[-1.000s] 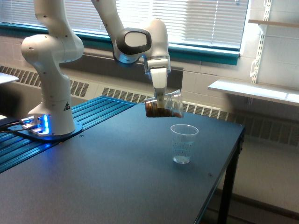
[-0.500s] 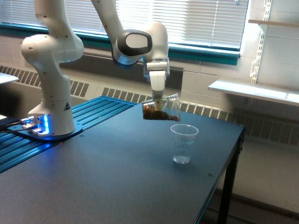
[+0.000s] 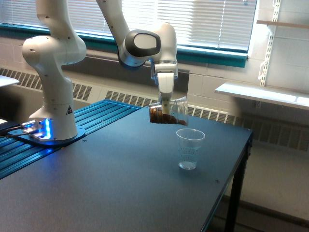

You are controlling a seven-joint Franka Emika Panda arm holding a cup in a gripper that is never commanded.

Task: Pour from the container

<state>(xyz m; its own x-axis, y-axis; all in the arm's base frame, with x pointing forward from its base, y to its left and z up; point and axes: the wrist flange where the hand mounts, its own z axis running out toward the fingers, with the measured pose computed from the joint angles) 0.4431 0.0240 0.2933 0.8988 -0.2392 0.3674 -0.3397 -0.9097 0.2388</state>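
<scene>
While the arm hangs over the frame's centre, its gripper points straight down with the fingers clamped on the cup. Cup held on its side, nearly horizontal, mouth toward the frame's right, base toward the left. Sits just above and slightly left of the second cup, clear of it, not touching.

Tilt looks deliberate: mouth is aimed over the open rim below, so whatever leaves should drop in. Judged mid-pour or on the verge; no stream visible between the two.

Contents: brown, lumpy material in the held cup, gathered along the lower wall and toward the base. Whether grains, beans or liquid, cannot tell.

Second cup stands upright on the dark tabletop, centre-right of frame, well in from the edge. Clear, with faint marks on the side. Appears empty or near so; a pale patch at the bottom may be only the base.

Robot base at frame left, well apart from both cups.

Risk, as a judgement: mouth sits a little left of the rim, so material could fall short.
</scene>
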